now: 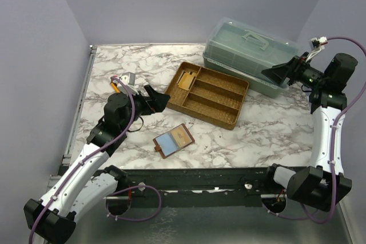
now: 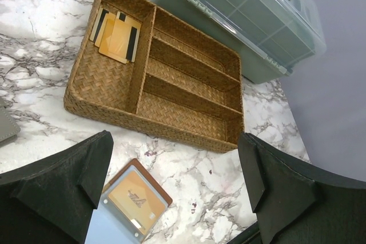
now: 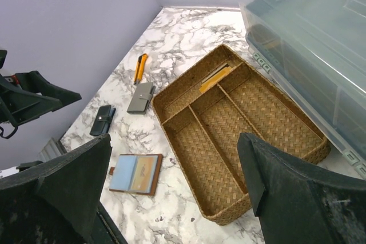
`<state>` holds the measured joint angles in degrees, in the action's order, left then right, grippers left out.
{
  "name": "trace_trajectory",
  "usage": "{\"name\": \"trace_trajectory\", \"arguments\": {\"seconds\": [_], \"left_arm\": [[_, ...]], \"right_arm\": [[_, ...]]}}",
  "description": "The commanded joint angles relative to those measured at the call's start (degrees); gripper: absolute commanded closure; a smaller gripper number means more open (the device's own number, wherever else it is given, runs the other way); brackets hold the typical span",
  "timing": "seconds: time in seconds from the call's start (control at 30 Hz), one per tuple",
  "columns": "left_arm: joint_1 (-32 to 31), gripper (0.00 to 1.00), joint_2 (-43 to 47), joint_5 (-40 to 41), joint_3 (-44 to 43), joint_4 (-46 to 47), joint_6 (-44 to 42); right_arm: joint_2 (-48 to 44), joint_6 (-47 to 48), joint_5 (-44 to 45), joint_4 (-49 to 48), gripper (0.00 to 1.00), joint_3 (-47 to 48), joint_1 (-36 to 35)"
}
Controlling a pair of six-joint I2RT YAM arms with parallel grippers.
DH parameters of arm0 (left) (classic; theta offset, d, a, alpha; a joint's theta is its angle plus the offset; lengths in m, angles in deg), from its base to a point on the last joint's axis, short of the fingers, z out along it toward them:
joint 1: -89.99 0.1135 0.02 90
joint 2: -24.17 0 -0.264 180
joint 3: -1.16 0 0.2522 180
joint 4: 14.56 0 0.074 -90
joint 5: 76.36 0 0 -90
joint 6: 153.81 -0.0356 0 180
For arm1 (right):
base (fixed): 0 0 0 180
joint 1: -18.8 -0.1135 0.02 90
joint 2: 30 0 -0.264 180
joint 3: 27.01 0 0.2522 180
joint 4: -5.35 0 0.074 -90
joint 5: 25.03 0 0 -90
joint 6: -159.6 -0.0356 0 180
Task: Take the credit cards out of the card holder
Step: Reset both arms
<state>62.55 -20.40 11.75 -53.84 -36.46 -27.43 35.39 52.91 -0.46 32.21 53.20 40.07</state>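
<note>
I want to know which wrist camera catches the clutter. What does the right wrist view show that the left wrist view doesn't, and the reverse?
Only the right wrist view: an orange knife and a black wallet lying beside the woven tray, and the card holder seen whole.
Only the left wrist view: the credit cards face-up and fanned, dark stripes showing, in the tray's end compartment; the right wrist view shows them almost edge-on.
Both: the tray, the cards in it, the card holder lying open, and the lidded plastic box behind the tray.

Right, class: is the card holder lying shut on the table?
No, the card holder lies spread open on the marble table, its light-blue and tan inner faces up.
</note>
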Motion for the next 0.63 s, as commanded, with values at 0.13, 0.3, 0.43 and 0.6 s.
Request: {"name": "trace_trajectory", "arguments": {"seconds": [0.13, 0.3, 0.43, 0.6], "left_arm": [[0.4, 0.01, 1.2, 1.4, 1.2, 0.5, -0.7], [0.4, 0.01, 1.3, 1.5, 1.3, 0.3, -0.8], [0.5, 0.01, 1.5, 1.5, 1.4, 0.2, -0.8], [0.5, 0.01, 1.7, 1.5, 1.4, 0.1, -0.9]], "right_arm": [[-1.1, -0.4, -0.4, -1.0, 0.00, -0.5, 0.7], [-1.0, -0.4, -0.3, -1.1, 0.00, -0.5, 0.9], [-1.1, -0.4, -0.3, -1.1, 0.00, -0.5, 1.2], [-1.1, 0.4, -0.3, -1.1, 0.00, -0.5, 1.5]]}}
